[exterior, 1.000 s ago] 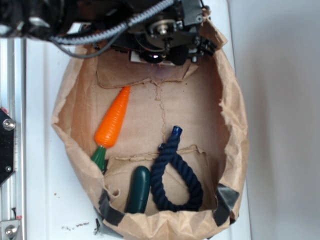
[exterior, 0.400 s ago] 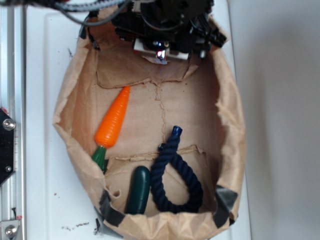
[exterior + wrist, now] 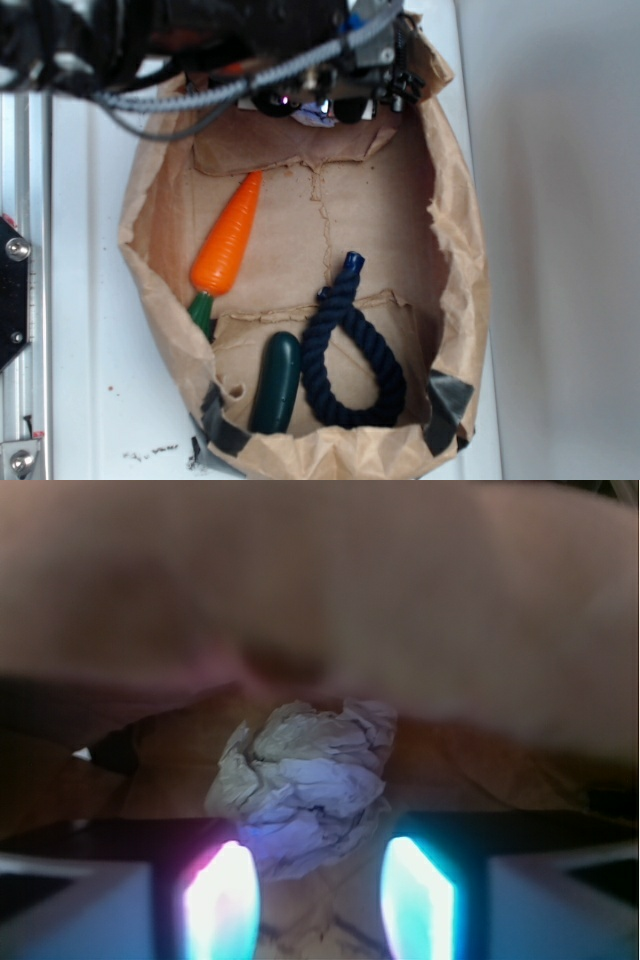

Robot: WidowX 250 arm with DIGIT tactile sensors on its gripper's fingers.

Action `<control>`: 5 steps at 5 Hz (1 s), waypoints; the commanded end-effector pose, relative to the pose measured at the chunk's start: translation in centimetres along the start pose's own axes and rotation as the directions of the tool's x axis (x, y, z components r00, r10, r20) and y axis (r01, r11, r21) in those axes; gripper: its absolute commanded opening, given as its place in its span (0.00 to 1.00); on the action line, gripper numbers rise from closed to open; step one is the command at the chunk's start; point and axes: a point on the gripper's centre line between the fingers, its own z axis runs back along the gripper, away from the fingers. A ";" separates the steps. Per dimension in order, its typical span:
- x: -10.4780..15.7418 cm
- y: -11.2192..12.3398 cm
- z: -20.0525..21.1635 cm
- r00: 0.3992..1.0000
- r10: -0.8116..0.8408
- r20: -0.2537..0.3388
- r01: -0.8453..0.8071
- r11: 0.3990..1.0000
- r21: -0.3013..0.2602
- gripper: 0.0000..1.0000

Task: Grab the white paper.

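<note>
At the far end of the brown paper bag (image 3: 455, 250), the gripper (image 3: 318, 905) stands open, its fingers (image 3: 220, 900) flanking the near side of the white paper (image 3: 305, 785) without closing on it; the orange carrot (image 3: 228, 240) lies well apart, nearer the bag's middle.

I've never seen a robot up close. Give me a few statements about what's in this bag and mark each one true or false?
1. The carrot lies in the brown bag. True.
2. The blue rope is wrapped around the carrot. False: they lie apart.
3. The white paper sits just ahead of the gripper, in line with the gap between the jaws. True.
4. The jaws are clamped flat together. False: they stand apart.
5. The dark green vegetable lies under the arm. False: it lies at the bag's opposite end.
</note>
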 end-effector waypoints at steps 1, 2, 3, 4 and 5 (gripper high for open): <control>1.6 0.0 1.1 0.996 0.065 0.065 -0.060 0.995 -0.074 1.00; 1.3 -0.5 1.1 0.995 0.071 0.072 -0.064 0.994 -0.092 1.00; 0.5 -0.2 0.3 0.992 0.063 0.106 -0.055 0.996 -0.074 1.00; -0.6 0.2 -0.2 0.995 0.031 0.095 -0.025 0.998 -0.063 1.00; -1.4 0.0 -1.2 0.998 0.013 0.065 -0.010 0.999 -0.053 1.00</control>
